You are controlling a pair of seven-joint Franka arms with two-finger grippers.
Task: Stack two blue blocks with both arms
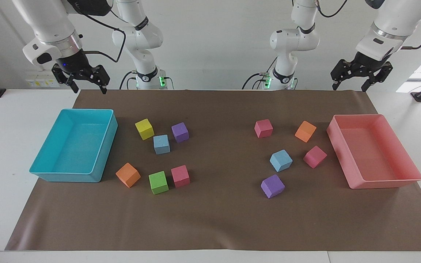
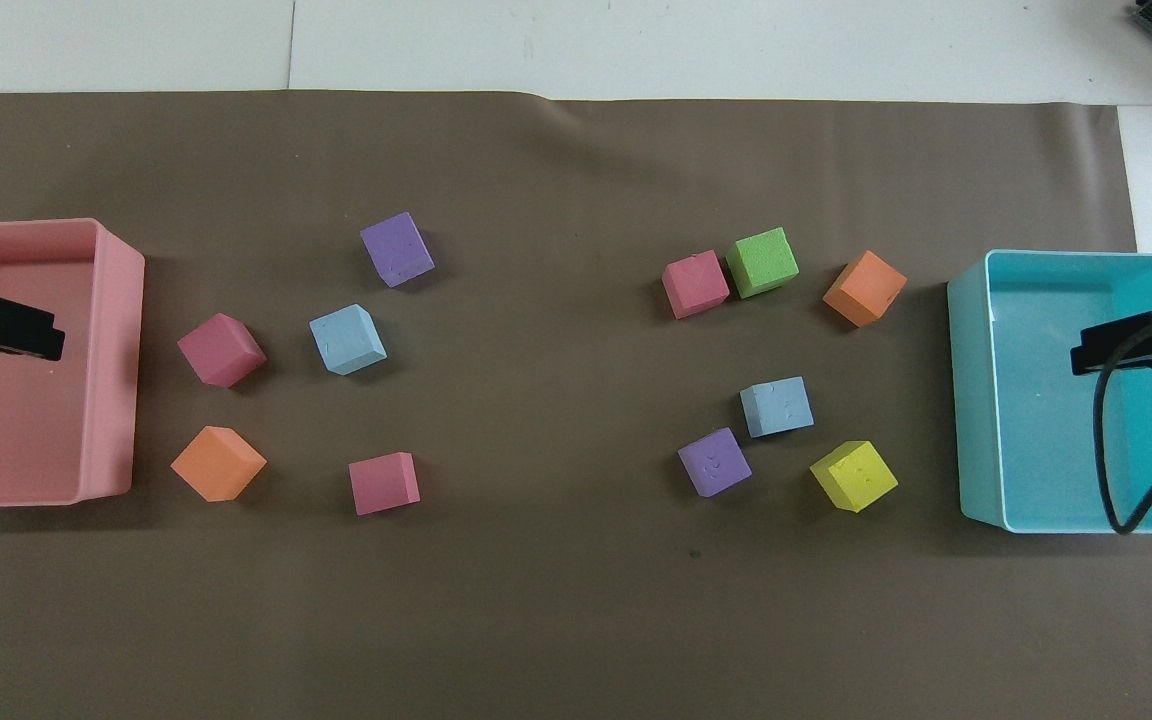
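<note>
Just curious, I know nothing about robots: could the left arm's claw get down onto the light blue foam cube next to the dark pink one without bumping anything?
Probably yes. The light blue foam cube stands apart from the dark pink foam cube, and the left claw hangs open and empty.
</note>
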